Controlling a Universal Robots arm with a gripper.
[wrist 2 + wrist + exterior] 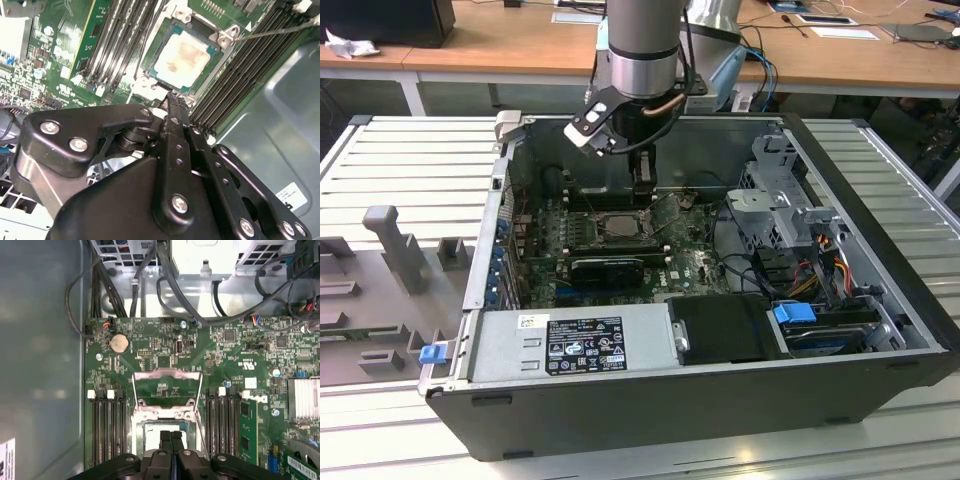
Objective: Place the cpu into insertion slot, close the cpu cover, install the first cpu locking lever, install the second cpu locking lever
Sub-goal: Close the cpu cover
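Observation:
The cpu (pixel 181 56), a pale square chip, lies flat in the insertion slot (pixel 156 45), whose dark frame sits on the green board. My gripper (pixel 171 97) hangs just above the slot's edge. It is shut, its two black fingers pressed together with nothing between them, as the first wrist view also shows for the gripper (pixel 171 436). The cpu cover (pixel 167 373) is flipped open beyond the slot (pixel 150 426), green board showing through its window. A thin wire locking lever (pixel 280 31) stands raised off the slot's corner. In the exterior view the gripper (pixel 642 198) is over the slot (pixel 618 227).
Black memory slots (pixel 107 425) flank the socket on both sides. A finned heatsink (pixel 304 399), black cables (pixel 165 285) and a coin battery (pixel 119 343) lie around it. The case walls, the power supply (pixel 570 345) and the drive cage (pixel 790 200) enclose the board.

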